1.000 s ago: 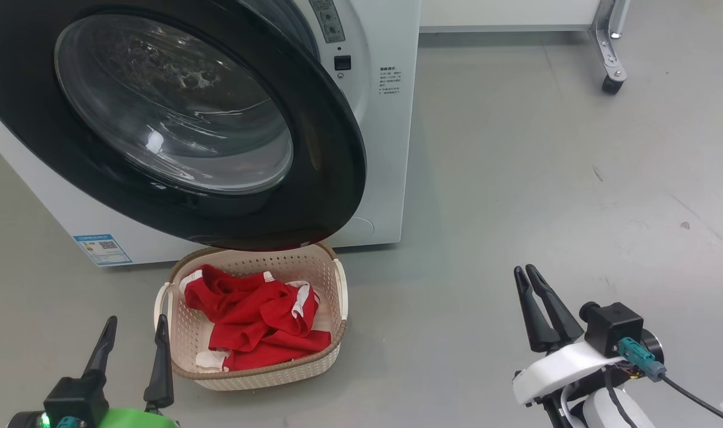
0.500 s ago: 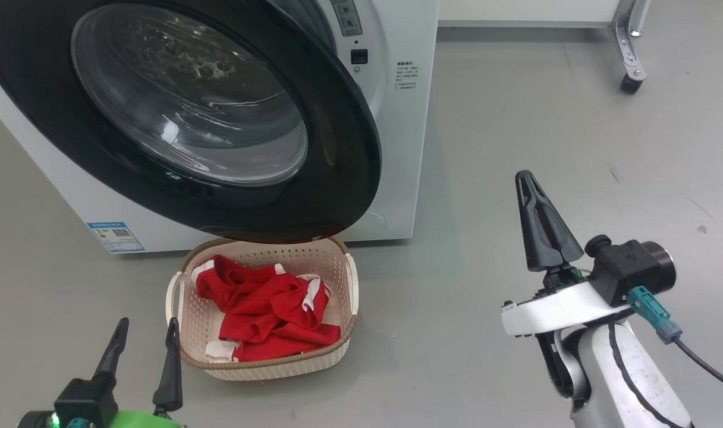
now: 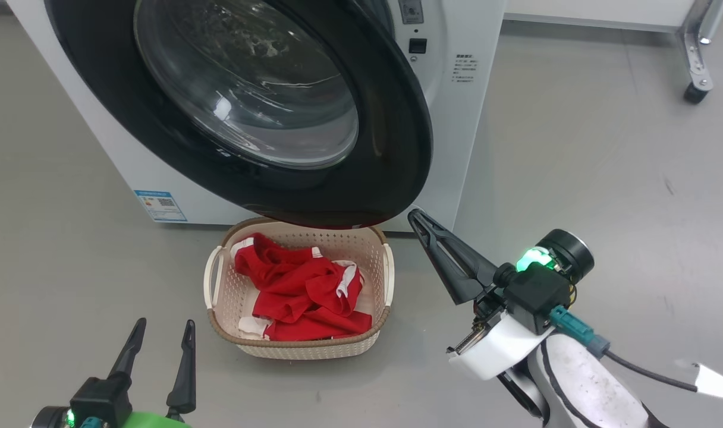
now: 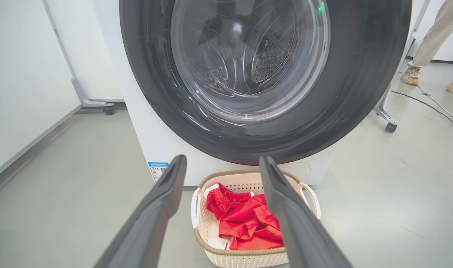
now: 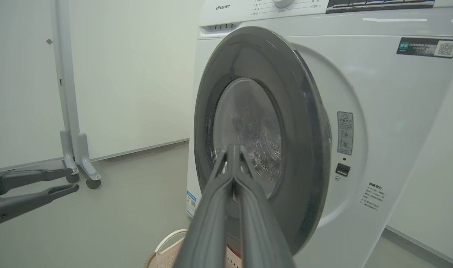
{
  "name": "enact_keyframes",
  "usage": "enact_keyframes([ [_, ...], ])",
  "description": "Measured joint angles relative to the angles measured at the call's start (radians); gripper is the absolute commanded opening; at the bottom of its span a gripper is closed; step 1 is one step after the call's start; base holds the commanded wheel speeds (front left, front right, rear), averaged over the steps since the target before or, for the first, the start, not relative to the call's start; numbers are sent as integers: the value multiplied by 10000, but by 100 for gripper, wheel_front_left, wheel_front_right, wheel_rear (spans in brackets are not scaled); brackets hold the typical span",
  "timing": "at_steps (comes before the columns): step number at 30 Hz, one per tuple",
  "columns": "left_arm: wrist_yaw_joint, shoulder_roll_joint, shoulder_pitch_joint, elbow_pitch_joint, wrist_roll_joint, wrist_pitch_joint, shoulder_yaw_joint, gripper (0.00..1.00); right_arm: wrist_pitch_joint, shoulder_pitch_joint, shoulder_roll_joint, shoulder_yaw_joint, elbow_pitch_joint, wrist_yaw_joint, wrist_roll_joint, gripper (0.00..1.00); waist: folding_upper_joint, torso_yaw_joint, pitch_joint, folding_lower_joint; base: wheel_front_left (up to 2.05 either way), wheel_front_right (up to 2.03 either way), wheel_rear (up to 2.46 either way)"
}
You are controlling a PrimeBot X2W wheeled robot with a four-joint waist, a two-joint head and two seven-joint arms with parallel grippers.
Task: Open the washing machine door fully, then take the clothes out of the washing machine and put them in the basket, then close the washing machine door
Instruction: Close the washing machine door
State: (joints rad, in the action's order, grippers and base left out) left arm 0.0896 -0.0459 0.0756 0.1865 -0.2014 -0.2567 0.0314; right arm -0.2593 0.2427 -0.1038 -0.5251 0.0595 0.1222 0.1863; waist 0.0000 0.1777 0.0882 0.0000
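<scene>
The washing machine door, black-rimmed with a glass bowl, stands partly swung out from the white washing machine, hanging over the basket. Red clothes with white trim lie inside the basket. My right gripper is shut and empty, its tips just below the door's lower right rim; whether they touch it I cannot tell. In the right wrist view the right gripper points at the door. My left gripper is open and empty, left of the basket. In the left wrist view the left gripper faces the door, basket and clothes.
A wheeled stand leg is on the floor at the far right. A person's feet and a floor cable lie right of the machine. Another castor stand stands left of the machine by a white wall.
The head camera has shifted. My right arm rose and swung left up to the door's lower right edge, and its fingers closed. The left gripper stays open.
</scene>
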Motion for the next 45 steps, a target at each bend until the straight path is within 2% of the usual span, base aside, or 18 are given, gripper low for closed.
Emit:
enact_keyframes([
  [7,54,10,-40,-38,-25,0,128,100,102,327,-600,-1388,663,0,61,0,0,540,258,0,0,0,0],
  [16,77,13,-298,-299,-913,0,648,100,627,1662,-1256,-1843,1235,0,244,0,0,1080,1178,0,0,0,0],
  [23,79,40,-1060,-660,-1296,0,1076,100,880,3035,-1956,-1595,1507,0,253,0,0,1383,2094,0,0,0,0],
  [34,77,84,-1822,-876,-1557,0,1421,100,968,5023,-2366,-1331,1998,0,508,0,0,1567,3502,0,0,0,0],
  [40,79,105,-2193,-930,-1626,0,1707,100,955,5894,-2426,-646,2416,90,637,0,0,1554,4135,0,0,0,0],
  [45,79,127,-2534,-953,-1835,0,1820,100,957,6729,-2824,-410,2849,88,581,0,0,1550,4551,1,0,0,0],
])
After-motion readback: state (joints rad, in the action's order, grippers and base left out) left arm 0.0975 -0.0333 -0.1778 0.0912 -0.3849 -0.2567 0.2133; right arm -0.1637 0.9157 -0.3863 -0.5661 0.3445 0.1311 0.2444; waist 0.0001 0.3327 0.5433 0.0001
